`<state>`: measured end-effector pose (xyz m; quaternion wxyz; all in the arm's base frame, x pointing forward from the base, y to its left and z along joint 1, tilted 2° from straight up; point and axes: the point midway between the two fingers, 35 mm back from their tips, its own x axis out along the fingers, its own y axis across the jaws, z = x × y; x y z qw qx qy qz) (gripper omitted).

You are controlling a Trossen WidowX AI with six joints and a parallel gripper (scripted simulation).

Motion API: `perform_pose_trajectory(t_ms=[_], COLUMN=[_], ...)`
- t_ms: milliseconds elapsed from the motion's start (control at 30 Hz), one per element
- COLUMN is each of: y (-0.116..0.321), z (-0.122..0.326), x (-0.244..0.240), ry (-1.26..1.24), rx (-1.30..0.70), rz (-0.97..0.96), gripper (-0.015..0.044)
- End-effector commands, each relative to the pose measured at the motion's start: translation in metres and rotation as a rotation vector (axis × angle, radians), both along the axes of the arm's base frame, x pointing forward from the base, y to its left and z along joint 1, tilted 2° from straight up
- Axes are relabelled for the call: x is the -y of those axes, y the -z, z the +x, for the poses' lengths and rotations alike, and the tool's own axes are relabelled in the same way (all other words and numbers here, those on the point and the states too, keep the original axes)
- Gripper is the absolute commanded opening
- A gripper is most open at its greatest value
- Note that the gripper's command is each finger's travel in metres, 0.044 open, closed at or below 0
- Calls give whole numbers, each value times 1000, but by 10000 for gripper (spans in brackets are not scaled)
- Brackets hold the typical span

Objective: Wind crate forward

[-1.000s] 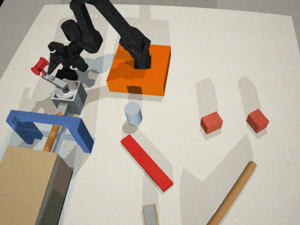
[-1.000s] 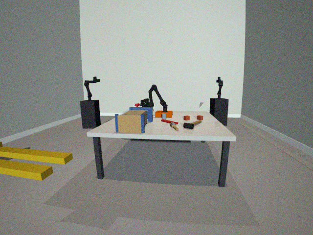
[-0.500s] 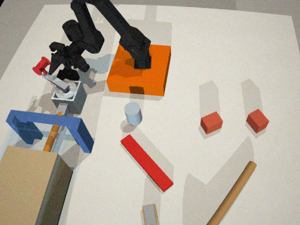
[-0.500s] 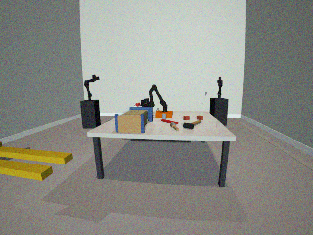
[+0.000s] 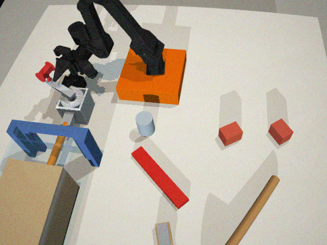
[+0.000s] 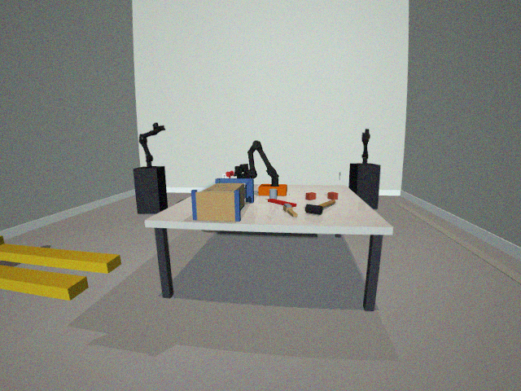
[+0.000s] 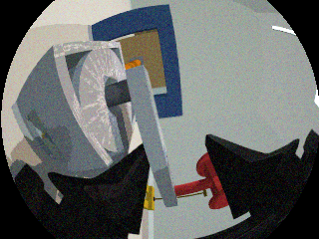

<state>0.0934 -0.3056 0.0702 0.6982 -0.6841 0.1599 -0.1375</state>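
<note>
My gripper (image 5: 64, 79) (image 7: 178, 142) is part-way open around the outer end of the winch handle, gripping nothing. The handle's grey arm (image 5: 62, 89) (image 7: 150, 124) passes between the fingers; its red knob (image 5: 45, 71) (image 7: 211, 181) is beside the outer finger. The handle's dark hub sits at the middle of the winch (image 5: 88, 106) (image 7: 37, 100); key depth is hidden. The tan crate (image 5: 28, 192) (image 6: 216, 204) sits flat behind the blue frame (image 5: 52, 129) (image 7: 174, 75), with a gap between them. An orange-brown bar (image 5: 54, 152) lies between crate and winch.
The orange base block (image 5: 171, 68) is right of the winch. A pale blue cylinder (image 5: 145, 123), a red bar (image 5: 159, 176), two red blocks (image 5: 230, 133) (image 5: 280, 131), a wooden-handled mallet (image 5: 253, 211) (image 6: 313, 208) and a hammer (image 5: 163, 233) (image 6: 289, 208) lie further right and forward.
</note>
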Motion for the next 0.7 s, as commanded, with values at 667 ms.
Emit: perform_pose_trajectory(t_ms=[667], y=[10], z=[-17], x=[0], ry=[21], rx=[-39], rz=[-6], gripper=[240])
